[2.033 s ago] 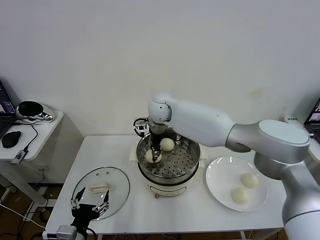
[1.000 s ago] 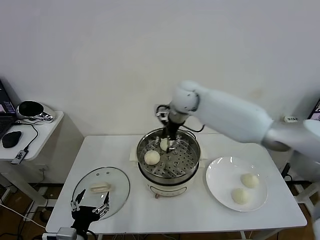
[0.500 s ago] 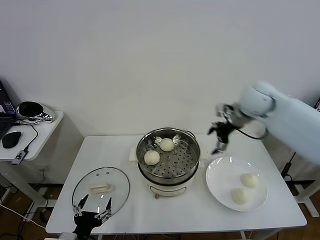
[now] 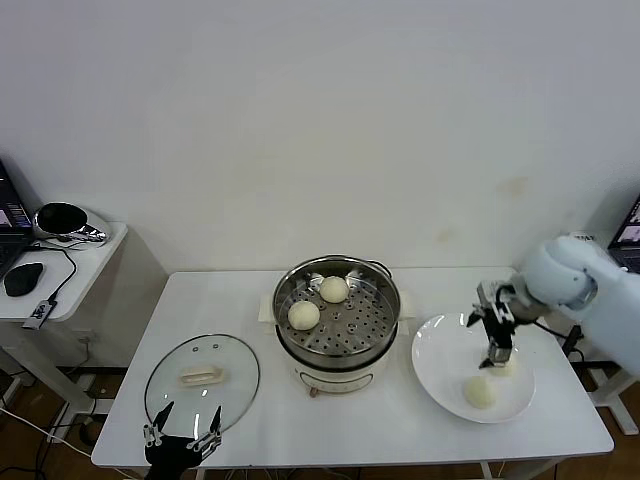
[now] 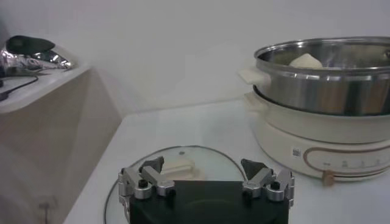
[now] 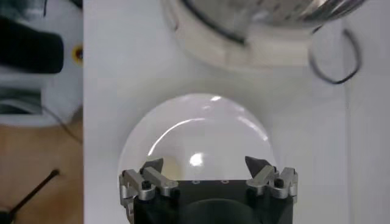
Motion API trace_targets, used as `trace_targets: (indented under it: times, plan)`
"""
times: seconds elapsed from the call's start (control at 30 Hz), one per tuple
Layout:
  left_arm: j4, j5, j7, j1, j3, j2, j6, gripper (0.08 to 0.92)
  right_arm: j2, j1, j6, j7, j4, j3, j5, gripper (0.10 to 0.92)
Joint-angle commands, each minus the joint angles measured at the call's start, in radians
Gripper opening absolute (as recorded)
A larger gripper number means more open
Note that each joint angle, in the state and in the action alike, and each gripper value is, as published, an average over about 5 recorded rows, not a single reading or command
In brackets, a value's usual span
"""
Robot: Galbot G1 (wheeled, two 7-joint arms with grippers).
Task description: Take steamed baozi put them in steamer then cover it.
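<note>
Two baozi (image 4: 303, 315) sit on the perforated tray of the steamer (image 4: 337, 358), mid-desk toward the back edge; we see one bun top above the rim from the left wrist. One more baozi (image 4: 481, 391) lies on the plate (image 4: 440, 365) near the right edge, and another is mostly hidden behind the right claw (image 4: 497, 351), which hangs over that plate with fingers spread and pinching nothing. Our cover (image 4: 202, 375) rests flat near the front-left corner of the desk (image 4: 400, 425). Our left claw (image 4: 183, 441), spread too, waits at the front edge just beside it. Small print on the steamer's base is too fine to read.
</note>
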Motion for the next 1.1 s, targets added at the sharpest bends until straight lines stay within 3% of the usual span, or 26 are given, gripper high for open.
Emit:
trace_targets:
  times: [0.03,1.1]
  plan:
    - [-0.023,0.016,0.000,0.035,0.004,-0.015,-0.002,0.823,-0.012,-0.128,0.033,-0.013,0.006,0.041,-0.102,0.823]
    - [0.038,0.020,0.002,-0.001,0.004,-0.019,0.003,0.823,0.144,-0.168,0.116,0.038,-0.240,0.009,-0.180,0.823]
